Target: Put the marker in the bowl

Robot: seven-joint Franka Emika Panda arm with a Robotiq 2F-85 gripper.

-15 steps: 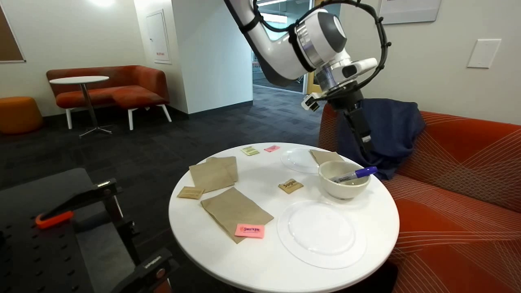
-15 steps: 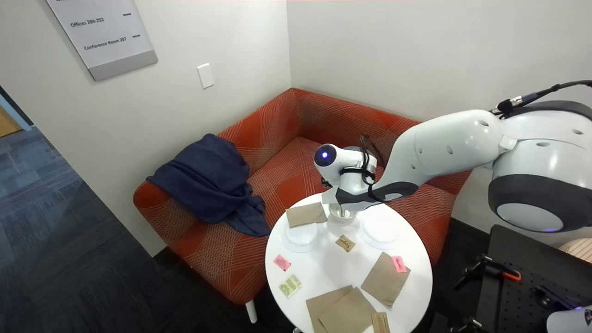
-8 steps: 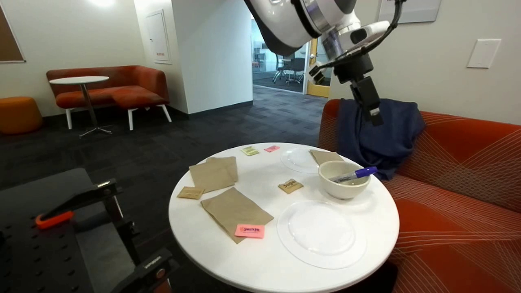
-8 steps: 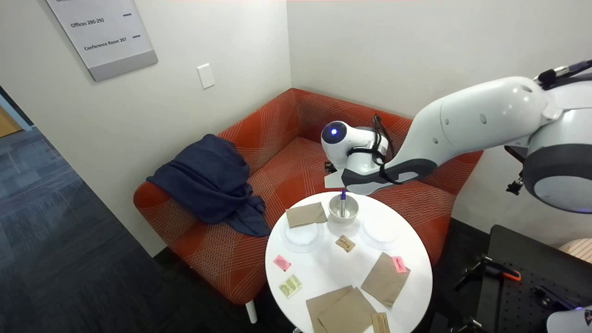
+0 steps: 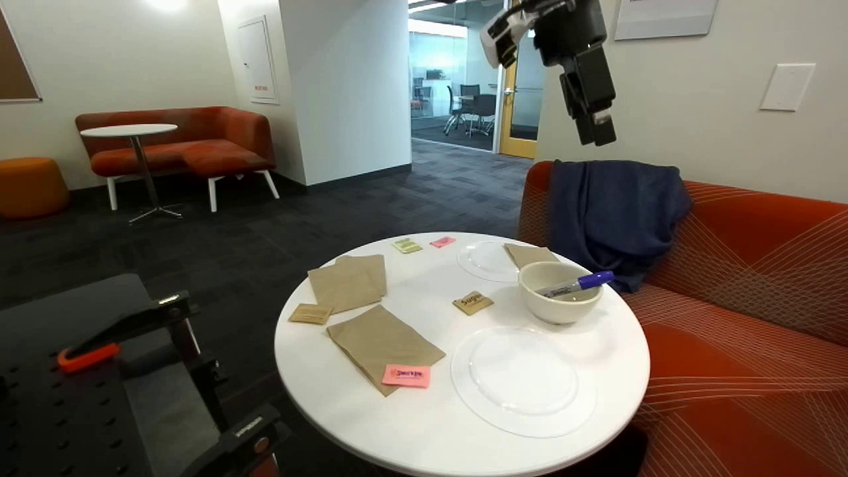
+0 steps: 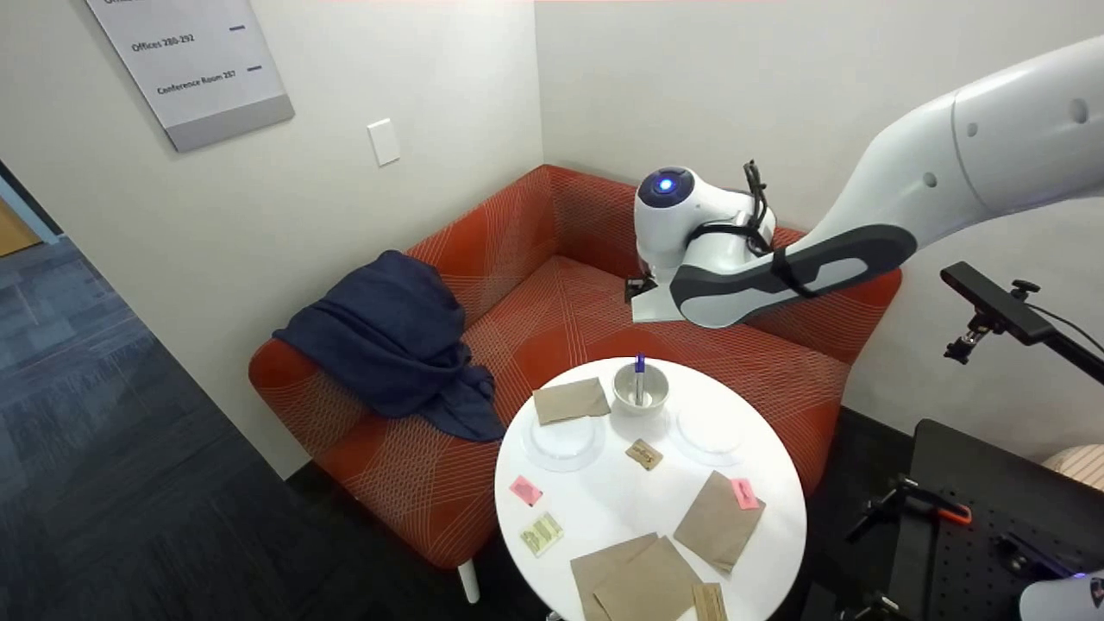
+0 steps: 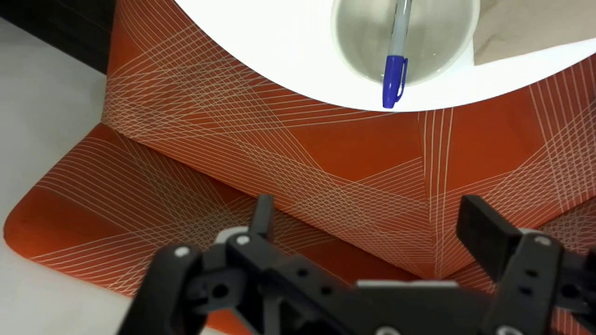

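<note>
1 marker (image 7: 397,53) leans in the bowl (image 7: 444,37), overhanging its rim; pincer (image 7: 369,215) spread.

White arm (image 6: 931,159); blue light (image 6: 665,185); black cables (image 6: 758,205); black hand (image 7: 365,211).

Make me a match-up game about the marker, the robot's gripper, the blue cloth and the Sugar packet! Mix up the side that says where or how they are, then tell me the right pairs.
Things
1. marker
2. gripper
3. blue cloth
4. Sugar packet

Where or how
A. draped over a red sofa
B. lying on the white table
C. leaning in the bowl, one end sticking out
D. open, holding nothing

Right pairs: 1-C, 2-D, 3-A, 4-B
</note>
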